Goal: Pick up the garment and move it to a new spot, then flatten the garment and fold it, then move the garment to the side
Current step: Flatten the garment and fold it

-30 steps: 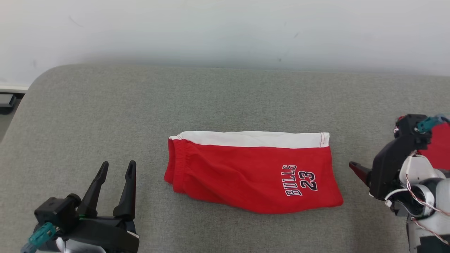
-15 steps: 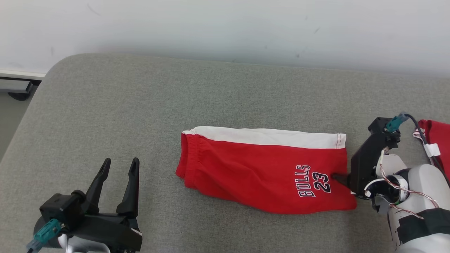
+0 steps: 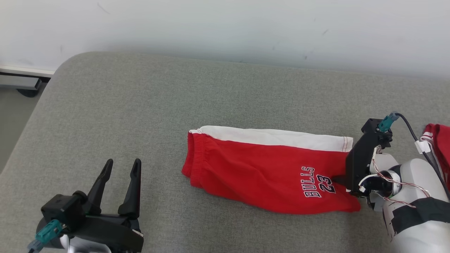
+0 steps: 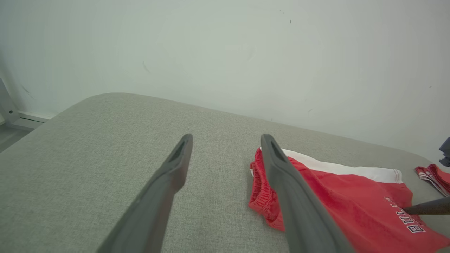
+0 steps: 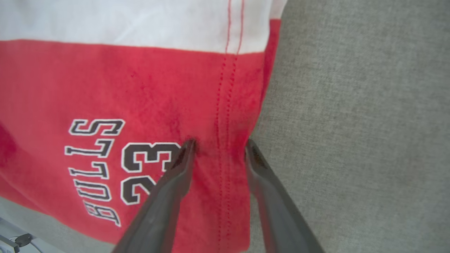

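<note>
The left gripper (image 3: pixel 123 161) is matte black — two long tapering fingers (image 3: pixel 130 191) with slotted tips, and a teal connector (image 3: pixel 49 232) at its base. Behind the right gripper (image 5: pixel 218 144), a pale grey forearm (image 3: pixel 418 172) carries red-and-white wires (image 3: pixel 404 183), a black cable (image 3: pixel 407 123) and a black band (image 3: pixel 422 212).

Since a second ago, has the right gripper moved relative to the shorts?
Yes, leftward. The right gripper was clear of the shorts; now its tips press their hem beside the 23.
</note>
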